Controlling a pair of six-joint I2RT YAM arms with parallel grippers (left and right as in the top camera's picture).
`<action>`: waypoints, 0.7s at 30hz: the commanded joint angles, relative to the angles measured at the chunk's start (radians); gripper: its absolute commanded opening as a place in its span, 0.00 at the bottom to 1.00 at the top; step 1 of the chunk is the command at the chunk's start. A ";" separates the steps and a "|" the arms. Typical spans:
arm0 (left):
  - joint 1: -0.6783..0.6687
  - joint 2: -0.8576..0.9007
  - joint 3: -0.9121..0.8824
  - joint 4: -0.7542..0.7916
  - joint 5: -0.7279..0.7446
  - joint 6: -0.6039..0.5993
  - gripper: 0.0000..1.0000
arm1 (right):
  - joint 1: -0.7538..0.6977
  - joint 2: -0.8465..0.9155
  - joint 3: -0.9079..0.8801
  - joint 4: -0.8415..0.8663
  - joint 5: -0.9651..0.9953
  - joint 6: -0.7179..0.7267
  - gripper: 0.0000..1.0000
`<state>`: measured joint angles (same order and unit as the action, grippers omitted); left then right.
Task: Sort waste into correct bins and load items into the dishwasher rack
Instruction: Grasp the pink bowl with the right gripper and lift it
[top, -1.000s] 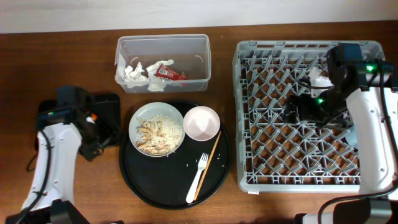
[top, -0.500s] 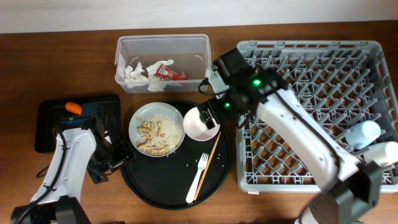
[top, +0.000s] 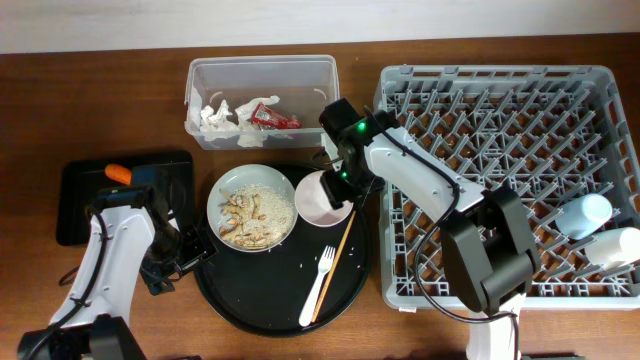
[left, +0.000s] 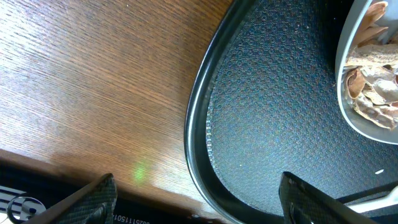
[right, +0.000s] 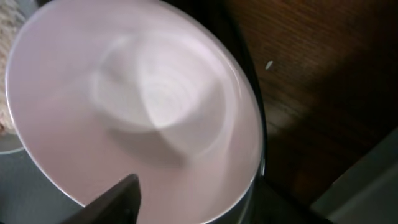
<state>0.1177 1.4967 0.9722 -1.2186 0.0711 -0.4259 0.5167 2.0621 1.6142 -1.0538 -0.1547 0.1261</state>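
Observation:
The white-pink bowl (top: 322, 200) sits on the round black tray beside the pale green plate (top: 252, 208), which holds rice and food scraps. My right gripper (top: 343, 182) is open at the bowl's far right rim; in the right wrist view (right: 193, 208) one finger is inside the bowl (right: 137, 99). My left gripper (top: 185, 250) is open and empty, straddling the round tray's left rim (left: 202, 205). The white fork (top: 318, 285) and chopstick (top: 342, 250) lie on the round tray. The carrot (top: 118, 173) lies in the shallow black tray (top: 80, 210). Tissue (top: 215, 118) and red wrapper (top: 270, 115) lie in the clear tub (top: 262, 64).
The grey rack (top: 500, 180) fills the right side, with a light blue cup (top: 583, 213) and a white cup (top: 615, 245) lying at its right edge. The round black tray (top: 250, 305) sits between the rack and the shallow tray.
My right arm swung from the rack's right side to the bowl and closed in on its rim. My left arm left the shallow black tray for the round tray's left edge.

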 joint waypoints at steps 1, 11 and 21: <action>-0.005 -0.002 -0.009 0.002 -0.008 0.017 0.83 | 0.002 0.006 -0.004 0.013 0.037 0.004 0.57; -0.005 -0.002 -0.009 0.002 -0.007 0.017 0.83 | 0.000 0.005 -0.099 0.101 0.062 0.071 0.26; -0.005 -0.002 -0.009 0.001 -0.008 0.017 0.83 | -0.053 -0.235 0.026 -0.032 0.209 0.092 0.04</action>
<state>0.1177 1.4967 0.9722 -1.2179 0.0711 -0.4259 0.5049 1.9961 1.5597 -1.0550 -0.0628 0.2104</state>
